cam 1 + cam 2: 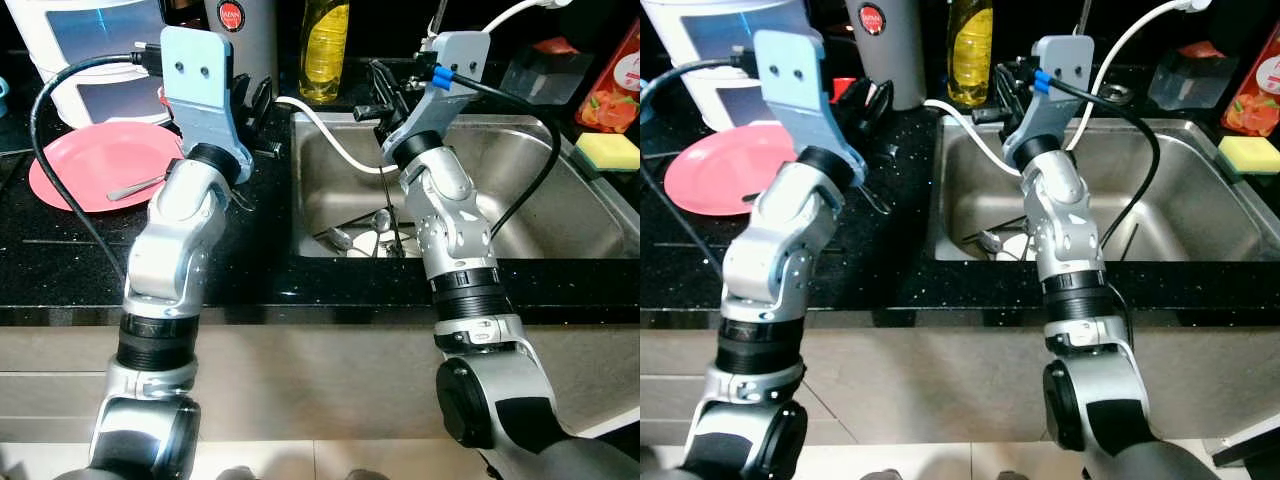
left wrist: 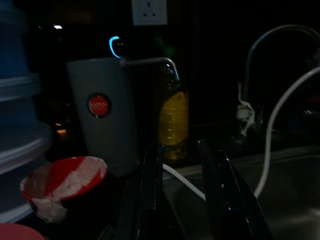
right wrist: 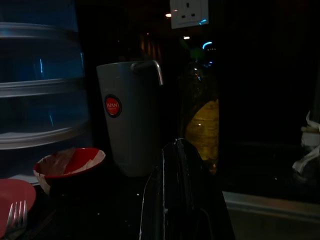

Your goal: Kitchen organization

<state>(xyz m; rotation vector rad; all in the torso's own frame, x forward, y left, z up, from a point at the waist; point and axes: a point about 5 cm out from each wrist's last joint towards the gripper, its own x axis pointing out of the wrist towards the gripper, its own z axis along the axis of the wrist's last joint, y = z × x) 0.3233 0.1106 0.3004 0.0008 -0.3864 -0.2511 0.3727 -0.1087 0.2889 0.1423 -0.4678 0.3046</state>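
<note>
Steel sink basin (image 1: 540, 210), holding cutlery (image 1: 375, 228), sits beside the round pink plate (image 1: 85, 160) near the black desk's (image 1: 60, 270) left edge. Left gripper (image 2: 182, 165) fingers spread; right gripper (image 3: 179, 170) fingers pressed together, both raised near the grey canister (image 3: 131, 120).

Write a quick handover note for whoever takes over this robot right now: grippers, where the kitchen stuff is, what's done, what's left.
Left gripper: open, empty, raised over the counter's sink-side edge.
Right gripper: shut, empty, above the sink back left corner.
Pink plate with a fork sits on the counter, left.
Utensils lie in the sink.
Red bowl stands by the grey canister; oil bottle behind.
Done: nothing evident. Left: plate, fork, utensils.
</note>
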